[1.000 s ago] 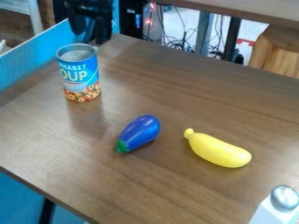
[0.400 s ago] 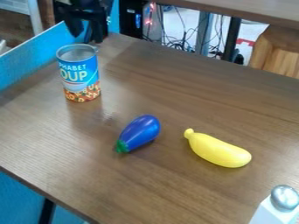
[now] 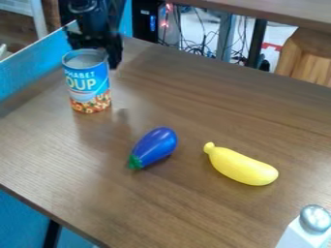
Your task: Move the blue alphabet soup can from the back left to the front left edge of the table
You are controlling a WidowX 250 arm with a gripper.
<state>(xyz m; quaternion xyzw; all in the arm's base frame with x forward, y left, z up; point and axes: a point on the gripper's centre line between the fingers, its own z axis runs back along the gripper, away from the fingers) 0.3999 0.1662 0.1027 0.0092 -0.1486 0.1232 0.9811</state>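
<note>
Four things share the brown table [image 3: 194, 106] with your black gripper [image 3: 97, 41]. Nearest: the soup can [image 3: 88, 85], upright just in front of the pincer and overlapping it in view; whether they touch, you cannot tell. The pincer is wide open. Flat base down likely keeps the can steady. Farther out from the pincer, toward you, the blue eggplant [image 3: 155, 146] lies on its side, green end nearest you; beyond it, the yellow banana [image 3: 241, 166]. Rounded bodies, so lying down probably suits both. Farthest from the pincer, at your near right corner: a silver-topped object [image 3: 315, 218], partly cut off
</note>
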